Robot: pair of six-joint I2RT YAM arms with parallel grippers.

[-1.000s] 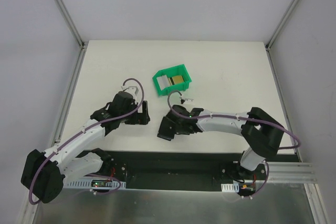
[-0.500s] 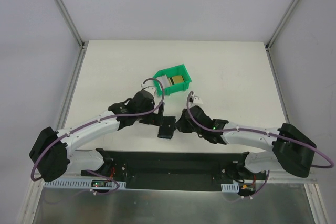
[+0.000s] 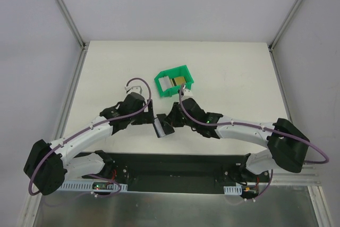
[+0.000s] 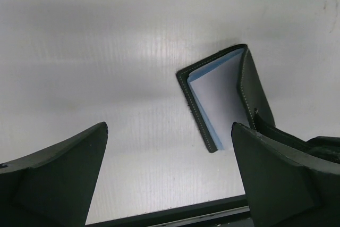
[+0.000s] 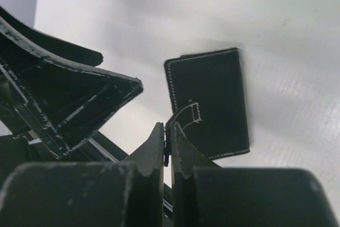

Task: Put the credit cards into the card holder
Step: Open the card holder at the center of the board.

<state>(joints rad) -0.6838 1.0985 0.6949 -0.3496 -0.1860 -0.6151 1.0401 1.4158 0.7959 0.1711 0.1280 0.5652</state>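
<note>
The black card holder [image 3: 163, 126] lies near the table's front edge, with one flap raised so that its pale blue-grey inside [image 4: 220, 94] shows. My right gripper [image 3: 171, 122] is shut on the holder's small stitched tab [image 5: 187, 116] and holds that flap [image 5: 210, 102] up. Just left of the holder, my left gripper [image 3: 149, 117] hovers open with nothing between its fingers [image 4: 64, 179]. The credit cards [image 3: 179, 81], one gold and one white, lie inside the green bin. Any other cards are hidden.
The green open-fronted bin [image 3: 183, 70] stands behind the two grippers, near the middle of the white table. The black front rail [image 4: 175, 217] runs just below the left gripper. Metal frame posts [image 3: 66, 11] border the table at both sides.
The right gripper has shifted left and lifted the card holder's flap by its tab, so the holder now stands open. The left arm swung toward the holder, then drew back a little left.
</note>
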